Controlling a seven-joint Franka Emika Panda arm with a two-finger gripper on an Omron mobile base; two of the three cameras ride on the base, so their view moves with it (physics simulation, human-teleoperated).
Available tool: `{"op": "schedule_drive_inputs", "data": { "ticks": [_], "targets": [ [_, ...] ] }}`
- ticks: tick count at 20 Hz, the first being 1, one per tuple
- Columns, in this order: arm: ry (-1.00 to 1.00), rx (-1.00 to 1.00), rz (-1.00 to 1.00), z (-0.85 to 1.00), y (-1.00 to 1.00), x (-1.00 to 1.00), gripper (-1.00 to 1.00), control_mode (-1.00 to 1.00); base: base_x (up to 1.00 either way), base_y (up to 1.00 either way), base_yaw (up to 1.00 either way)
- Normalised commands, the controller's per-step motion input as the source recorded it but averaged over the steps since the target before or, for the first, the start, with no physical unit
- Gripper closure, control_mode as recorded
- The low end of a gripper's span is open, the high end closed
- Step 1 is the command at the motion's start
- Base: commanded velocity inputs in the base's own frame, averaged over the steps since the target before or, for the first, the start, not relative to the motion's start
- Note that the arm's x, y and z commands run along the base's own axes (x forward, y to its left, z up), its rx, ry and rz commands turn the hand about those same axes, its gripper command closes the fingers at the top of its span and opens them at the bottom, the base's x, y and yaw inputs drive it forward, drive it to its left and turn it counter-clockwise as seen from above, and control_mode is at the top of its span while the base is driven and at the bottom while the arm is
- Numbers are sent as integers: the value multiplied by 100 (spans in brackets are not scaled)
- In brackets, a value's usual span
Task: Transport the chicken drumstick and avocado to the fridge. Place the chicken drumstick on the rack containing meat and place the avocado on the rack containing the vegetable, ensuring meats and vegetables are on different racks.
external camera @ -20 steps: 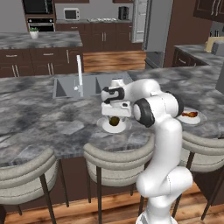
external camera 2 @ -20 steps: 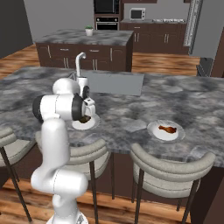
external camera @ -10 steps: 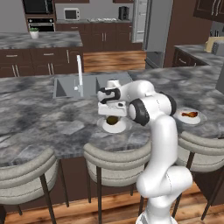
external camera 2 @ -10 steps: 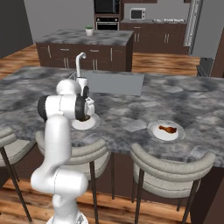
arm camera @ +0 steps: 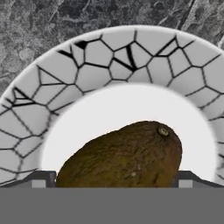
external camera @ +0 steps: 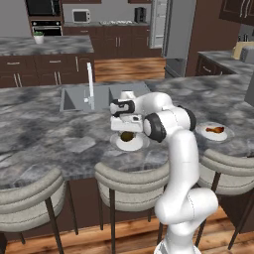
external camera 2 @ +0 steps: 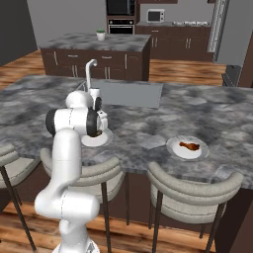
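On the grey marble tabletop [external camera: 44, 134], near the sink [external camera: 74, 96]: avocado [arm camera: 124, 155] lying on a white plate with a cracked-mosaic rim [arm camera: 144, 48]; tool [arm camera: 112, 178] right above it, spread wide, one fingertip [arm camera: 41, 177] either side, gripping nothing; chicken drumstick [external camera 2: 189, 146] on a second plate [external camera 2: 174, 150], well apart along the same tabletop; grey fridge [external camera: 181, 30] way off in the back.

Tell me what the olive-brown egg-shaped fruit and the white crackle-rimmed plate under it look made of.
The olive-brown egg-shaped avocado has a matte, finely pebbled skin with a small stem scar, like leathery fruit rind. The white crackle-rimmed plate looks like glazed ceramic: a smooth centre and dark crackle lines on the rim. As a render, that is only a guess.
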Motion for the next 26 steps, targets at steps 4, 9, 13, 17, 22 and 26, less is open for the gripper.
{"op": "schedule_drive_inputs", "data": {
  "ticks": [4, 9, 13, 17, 22, 26],
  "targets": [
    [0, 0, 0, -57, -2, -3, -100, -100, 0, 0, 0],
    [-8, 0, -22, -25, -13, -13, -100, -100, 0, 0, 0],
    [-8, 0, -30, -16, 10, -4, 100, -100, 0, 0, 0],
    [-4, 0, -31, -20, 14, -31, 100, -100, 0, 0, 0],
    [-4, 0, -22, -11, 10, -45, 100, -100, 0, 0, 0],
    [-1, 0, -14, 60, -1, -46, 100, -100, 0, 0, 0]
  ]
}}
